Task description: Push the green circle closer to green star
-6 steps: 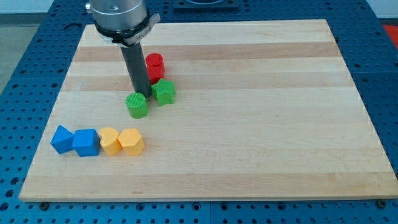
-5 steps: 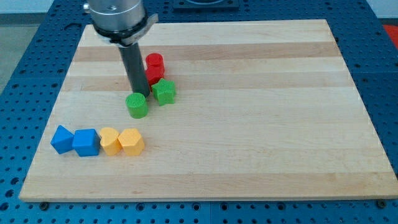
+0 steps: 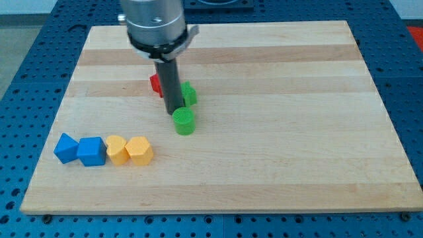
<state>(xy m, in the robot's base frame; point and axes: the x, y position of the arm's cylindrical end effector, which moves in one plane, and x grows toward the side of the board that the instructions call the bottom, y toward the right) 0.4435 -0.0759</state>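
Note:
The green circle (image 3: pixel 184 121) is a short green cylinder near the middle-left of the wooden board (image 3: pixel 277 132). The green star (image 3: pixel 189 94) lies just above it toward the view's top, partly hidden by my rod; whether the two touch I cannot tell. My tip (image 3: pixel 174 110) is at the circle's upper left edge, apparently touching it, and just left of the star. A red block (image 3: pixel 156 84) shows behind the rod on its left, mostly hidden.
Toward the view's bottom left stand a row of blocks: a blue block (image 3: pixel 65 147), a blue cube (image 3: pixel 91 151), a yellow block (image 3: pixel 117 149) and a yellow hexagon-like block (image 3: pixel 139 150).
My rod has moved to the view's right. The green circle has slid right and slightly down, and the green star has shifted right. The red blocks are now mostly hidden behind the rod.

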